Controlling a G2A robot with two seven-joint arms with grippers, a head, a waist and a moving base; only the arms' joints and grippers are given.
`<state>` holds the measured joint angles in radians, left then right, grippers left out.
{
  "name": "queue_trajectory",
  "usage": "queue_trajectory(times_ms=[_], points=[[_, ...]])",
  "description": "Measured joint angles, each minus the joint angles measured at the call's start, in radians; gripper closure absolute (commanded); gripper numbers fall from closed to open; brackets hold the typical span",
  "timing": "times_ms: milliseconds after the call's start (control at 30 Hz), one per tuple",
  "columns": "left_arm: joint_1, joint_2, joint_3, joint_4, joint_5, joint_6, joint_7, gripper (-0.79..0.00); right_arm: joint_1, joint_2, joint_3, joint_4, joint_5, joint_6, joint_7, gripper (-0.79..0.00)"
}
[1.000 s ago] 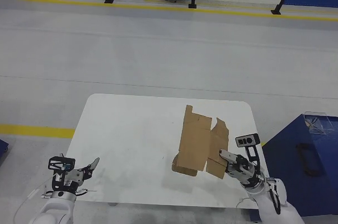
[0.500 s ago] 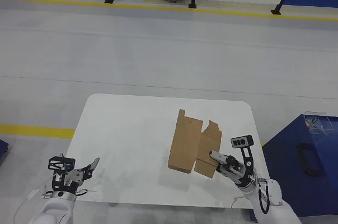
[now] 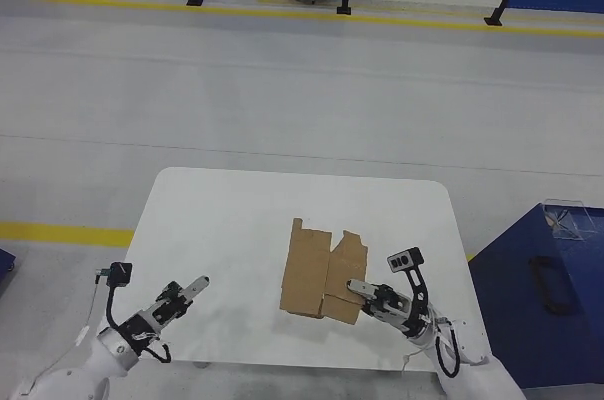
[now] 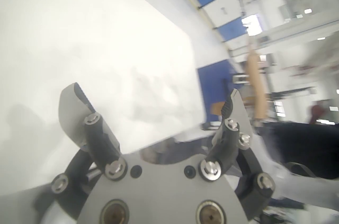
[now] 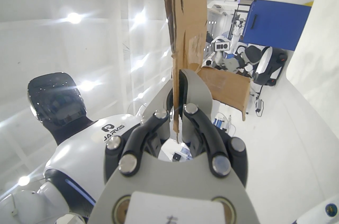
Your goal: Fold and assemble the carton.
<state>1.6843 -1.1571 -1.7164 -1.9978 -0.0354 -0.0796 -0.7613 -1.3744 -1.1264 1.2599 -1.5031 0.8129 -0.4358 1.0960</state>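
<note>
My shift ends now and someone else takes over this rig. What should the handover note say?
Right gripper: shut on the right edge of the carton.
Left gripper: open, empty, over the front-left part of the table.
The carton: a flat blank, not formed, held at the table's centre-right.
Done: the carton is grasped.
Left: fold the panels, assemble the box.
</note>
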Motion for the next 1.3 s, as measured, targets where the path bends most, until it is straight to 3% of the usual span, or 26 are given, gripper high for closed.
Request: queue_trajectory(times_ms=[167,367,433,467,500,533,667,800,1033,1067,1100,1300], points=[[-0.111,0.011,0.022,0.087,-0.333,0.092,-0.254,-0.785,0.026,-0.005,-0.047,0.032,-0.002,0.055,0.066,0.0],[-0.176,0.014,0.148,0.131,-0.311,0.141,-0.359,-0.782,0.038,-0.01,-0.087,0.048,-0.019,0.076,0.13,0.0],[-0.187,0.015,0.18,0.133,-0.291,0.15,-0.363,-0.668,0.037,-0.012,-0.096,0.047,-0.022,0.061,0.144,0.0],[-0.192,0.015,0.198,0.136,-0.286,0.152,-0.365,-0.459,0.036,-0.012,-0.099,0.047,-0.021,0.053,0.153,0.0],[-0.196,0.015,0.209,0.139,-0.288,0.156,-0.368,-0.345,0.035,-0.013,-0.1,0.047,-0.02,0.048,0.158,0.0],[-0.201,0.016,0.217,0.141,-0.292,0.159,-0.372,-0.296,0.033,-0.013,-0.1,0.046,-0.019,0.045,0.162,0.0],[-0.203,0.019,0.237,0.138,-0.29,0.146,-0.375,-0.185,0.029,-0.012,-0.095,0.046,-0.01,0.045,0.171,0.0],[-0.19,0.022,0.243,0.124,-0.283,0.13,-0.365,-0.012,0.025,-0.012,-0.093,0.049,-0.022,0.04,0.163,0.0],[-0.176,0.028,0.26,0.107,-0.305,0.104,-0.376,0.0,0.018,-0.011,-0.09,0.044,-0.021,0.059,0.152,0.0],[-0.176,0.029,0.261,0.107,-0.315,0.105,-0.386,0.0,0.017,-0.011,-0.089,0.044,-0.021,0.062,0.151,-0.446],[-0.177,0.03,0.261,0.106,-0.323,0.104,-0.391,0.0,0.017,-0.011,-0.089,0.044,-0.021,0.063,0.151,-0.785],[-0.177,0.03,0.26,0.105,-0.328,0.102,-0.393,0.0,0.017,-0.011,-0.089,0.044,-0.021,0.063,0.151,-0.785]])
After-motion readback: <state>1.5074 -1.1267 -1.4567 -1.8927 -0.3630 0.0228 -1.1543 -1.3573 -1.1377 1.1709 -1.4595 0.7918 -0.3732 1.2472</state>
